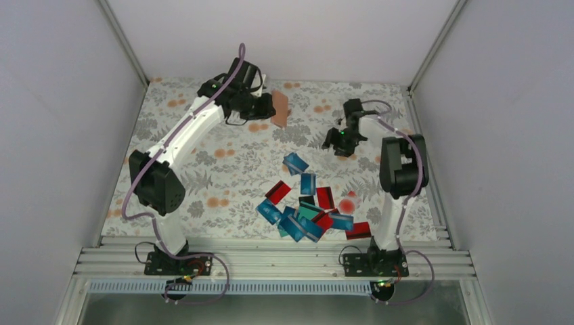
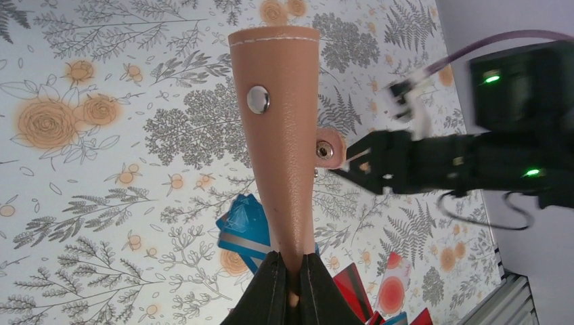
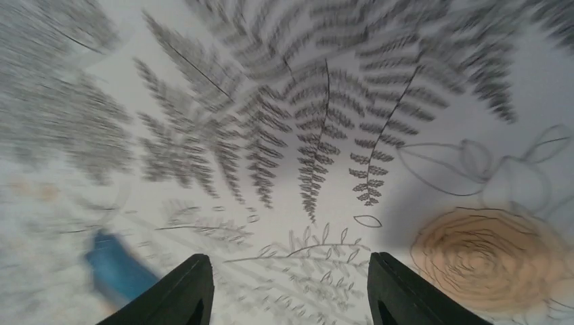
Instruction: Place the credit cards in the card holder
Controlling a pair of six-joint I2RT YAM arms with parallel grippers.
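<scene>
The tabletop (image 1: 203, 169) wears a pale cloth printed with grey ferns and orange roses. On its near middle, the credit cards (image 1: 304, 210) lie in a loose, overlapping heap of glossy blue, teal and red, with a few strays around the edge. Well beyond them, at the far side, the card holder (image 2: 284, 135) is lifted off the cloth. It is a smooth tan leather-like sleeve with white stitching along its far end. The left claw (image 2: 292, 261) is pressed together on the holder's near end. The right claw (image 3: 288, 261) is spread with nothing between its fingers, and its tip hangs low over the cloth, well to the right of the holder. A shiny snap stud (image 2: 258, 99) sits on the holder's face
</scene>
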